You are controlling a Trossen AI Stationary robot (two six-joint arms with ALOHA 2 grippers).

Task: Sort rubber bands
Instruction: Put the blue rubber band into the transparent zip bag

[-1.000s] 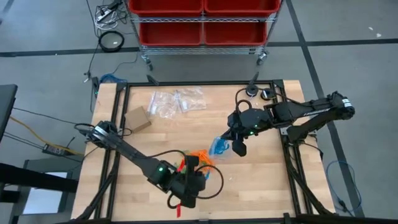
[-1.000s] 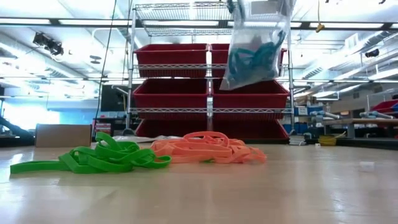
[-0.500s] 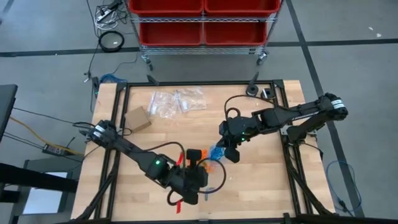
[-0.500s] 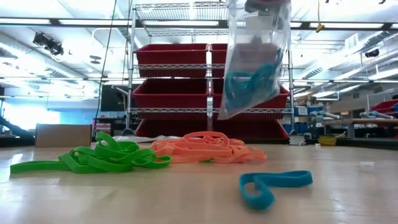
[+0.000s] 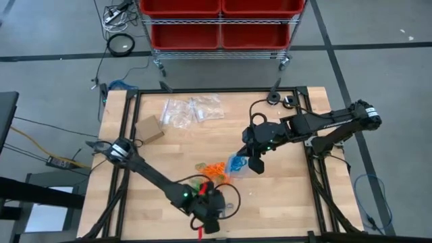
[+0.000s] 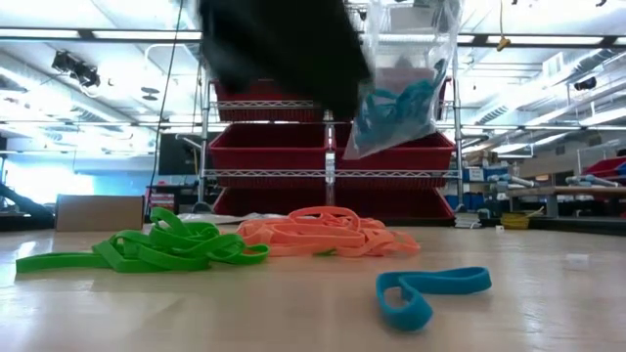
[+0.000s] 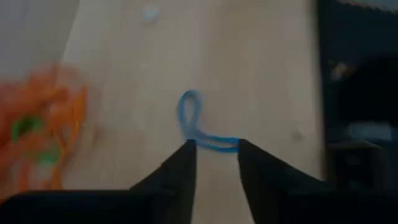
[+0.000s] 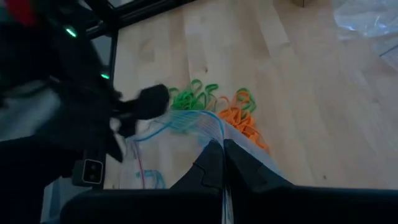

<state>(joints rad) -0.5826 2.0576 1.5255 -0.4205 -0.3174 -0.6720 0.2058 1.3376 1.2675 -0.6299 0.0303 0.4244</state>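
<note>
Three tiers of red bins (image 6: 293, 147) behind wooden table (image 5: 283, 196); green (image 6: 147, 249), orange rubber bands (image 6: 323, 235) heaped, one blue band (image 6: 425, 291) apart. Right gripper (image 5: 255, 162) pinched on clear bag (image 6: 401, 83); left gripper (image 7: 213, 152) parted.

The left arm stretches along the table's near edge, its left gripper (image 7: 214, 158) pointing down with fingers slightly parted. The right arm reaches toward the table's middle, the right gripper (image 8: 221, 163) pinched closed.
</note>
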